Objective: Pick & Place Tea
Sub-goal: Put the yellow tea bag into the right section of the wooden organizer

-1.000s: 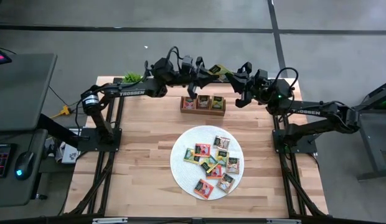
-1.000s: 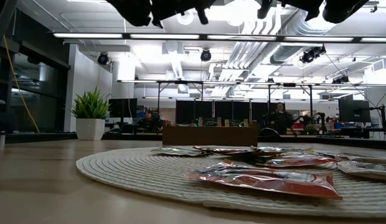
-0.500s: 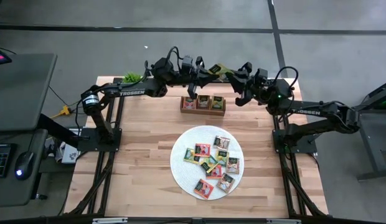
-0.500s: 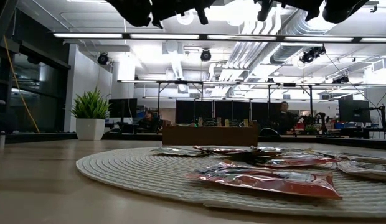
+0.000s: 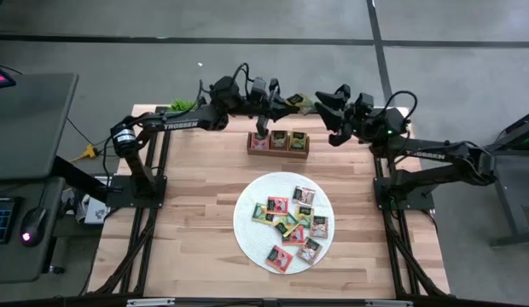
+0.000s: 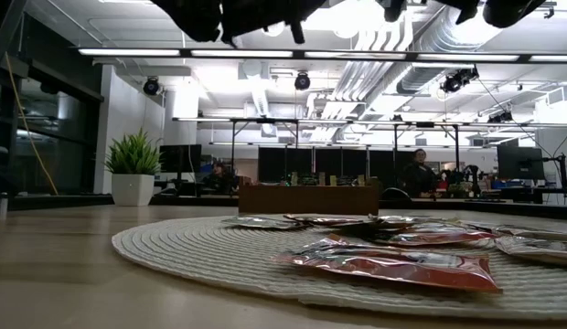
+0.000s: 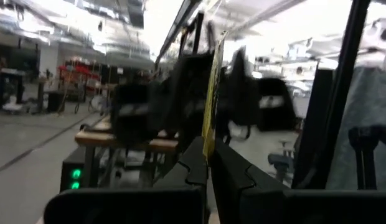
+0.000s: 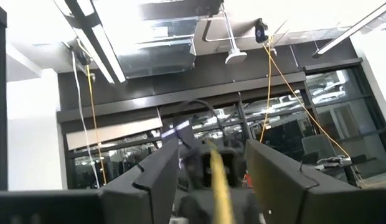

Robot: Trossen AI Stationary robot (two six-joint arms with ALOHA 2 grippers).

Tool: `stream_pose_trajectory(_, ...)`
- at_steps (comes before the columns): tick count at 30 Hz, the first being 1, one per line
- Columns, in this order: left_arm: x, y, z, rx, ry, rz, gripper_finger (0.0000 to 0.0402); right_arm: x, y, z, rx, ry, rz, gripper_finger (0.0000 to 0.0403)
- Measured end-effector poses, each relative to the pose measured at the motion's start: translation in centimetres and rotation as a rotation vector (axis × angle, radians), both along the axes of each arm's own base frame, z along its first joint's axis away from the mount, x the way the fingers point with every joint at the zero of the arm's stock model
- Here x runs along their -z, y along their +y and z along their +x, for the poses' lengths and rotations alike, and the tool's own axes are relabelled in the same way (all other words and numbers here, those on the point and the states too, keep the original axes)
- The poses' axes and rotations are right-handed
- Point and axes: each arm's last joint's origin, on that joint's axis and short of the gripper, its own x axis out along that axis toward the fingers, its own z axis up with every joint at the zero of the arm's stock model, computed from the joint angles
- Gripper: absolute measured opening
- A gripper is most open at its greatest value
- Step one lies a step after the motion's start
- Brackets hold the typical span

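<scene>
Seen from above, the left gripper (image 5: 292, 101) is raised behind the wooden tray (image 5: 278, 151) at the table's far edge, clenched on a yellow tea packet (image 5: 300, 101). The right gripper (image 5: 320, 100) hangs just beside it with fingers spread, grasping nothing. Other tea packets (image 5: 291, 223) lie scattered on the round white mat (image 5: 244, 227); three more stand in the tray.

At table height, flat packets (image 6: 384, 265) rest on the mat (image 6: 174, 247), the tray (image 6: 307, 199) behind them.

The left wrist camera shows the yellow packet (image 7: 211, 93) edge-on, pinched between the fingers (image 7: 196, 165).

The right wrist camera shows its fingers (image 8: 159, 171) apart, with the packet (image 8: 219, 180) beyond.
</scene>
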Motion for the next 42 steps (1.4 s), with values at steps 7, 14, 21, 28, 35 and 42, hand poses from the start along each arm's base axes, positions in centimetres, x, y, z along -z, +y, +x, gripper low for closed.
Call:
stream_pose_trajectory(7, 1.3, 2.4, -0.9, 0.052, 0.143, -0.009, 0.0000, -2.8, 0.4, -0.9, -0.010, 0.232, 0.061, 0.0183)
stream_pose_trajectory(14, 3.1, 2.4, -0.6, 0.063, 0.324, 0.017, 0.0000, -8.5, 0.0, -0.6, 0.036, 0.719, 0.079, 0.0184)
stream_pose_trajectory(21, 1.4, 0.8, -0.1, -0.008, 0.537, 0.240, 0.0000, -11.4, -1.3, 1.2, 0.019, 1.107, 0.112, 0.0184)
stream_pose_trajectory(28, -0.8, -1.0, -0.2, -0.164, 0.707, 0.492, 0.0000, -11.0, -2.5, 4.7, -0.042, 1.342, 0.125, 0.0184)
stream_pose_trajectory(35, -0.2, -1.0, -0.6, -0.189, 0.805, 0.527, 0.0000, -9.1, -2.3, 7.8, -0.104, 1.453, 0.087, 0.0183)
stream_pose_trajectory(42, -0.1, -1.0, -0.7, -0.193, 0.824, 0.533, 0.0000, -6.6, -1.8, 9.1, -0.097, 1.554, 0.073, 0.0181)
